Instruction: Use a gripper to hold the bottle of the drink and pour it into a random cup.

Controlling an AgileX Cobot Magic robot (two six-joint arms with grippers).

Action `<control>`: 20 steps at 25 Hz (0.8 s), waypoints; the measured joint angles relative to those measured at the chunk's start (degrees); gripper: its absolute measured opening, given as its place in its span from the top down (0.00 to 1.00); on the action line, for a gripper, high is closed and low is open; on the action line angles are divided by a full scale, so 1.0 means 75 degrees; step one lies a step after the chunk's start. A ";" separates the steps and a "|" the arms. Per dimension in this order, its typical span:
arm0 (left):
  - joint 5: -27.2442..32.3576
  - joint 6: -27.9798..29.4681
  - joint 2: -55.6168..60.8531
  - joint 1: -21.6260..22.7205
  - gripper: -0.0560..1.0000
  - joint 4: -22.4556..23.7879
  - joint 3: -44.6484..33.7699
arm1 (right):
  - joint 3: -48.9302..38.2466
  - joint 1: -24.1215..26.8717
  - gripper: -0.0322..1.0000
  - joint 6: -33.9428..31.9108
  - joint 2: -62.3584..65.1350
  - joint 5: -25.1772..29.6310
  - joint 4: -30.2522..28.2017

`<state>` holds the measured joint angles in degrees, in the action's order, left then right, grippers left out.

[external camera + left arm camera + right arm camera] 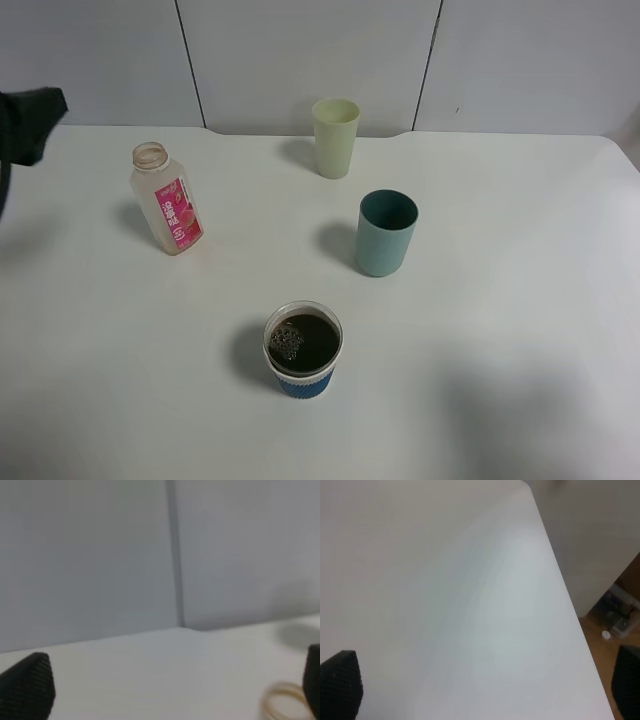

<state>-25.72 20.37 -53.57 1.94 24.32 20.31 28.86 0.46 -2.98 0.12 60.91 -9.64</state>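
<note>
The bottle (168, 200) stands upright on the white table (500, 300) at the left. It is clear, capless, has a pink label and looks empty. The cup (302, 350) with the dark blue sleeve stands near the front middle and holds dark brown drink with some foam. My left gripper (25, 120) is at the far left edge, apart from the bottle. In the left wrist view it (170, 690) is open and empty, with the bottle's rim (282, 705) low beside one finger. My right gripper (482, 685) is open over bare table and does not show in the exterior high view.
A taller teal cup (386, 232) stands right of the middle. A pale yellow-green cup (335, 137) stands at the back near the grey wall. The right wrist view shows the table's edge (570, 610) with the floor beyond it.
</note>
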 joint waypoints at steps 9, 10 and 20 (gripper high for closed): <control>0.5164 -0.1434 0.2099 0.0000 0.02 -0.1592 0.2080 | 0.0000 0.0000 0.01 0.0000 0.0000 0.0000 0.0000; 0.5723 -0.1799 0.2270 0.0000 0.02 -0.1831 0.2338 | 0.0000 0.0000 0.01 0.0000 0.0000 0.0000 0.0000; 0.9237 -0.3281 0.4039 0.0000 0.02 -0.3122 0.3235 | 0.0000 0.0000 0.01 0.0000 0.0000 0.0000 0.0000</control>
<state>43.56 -4.23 -23.28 1.94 0.91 44.57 28.86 0.46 -2.98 0.12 60.91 -9.64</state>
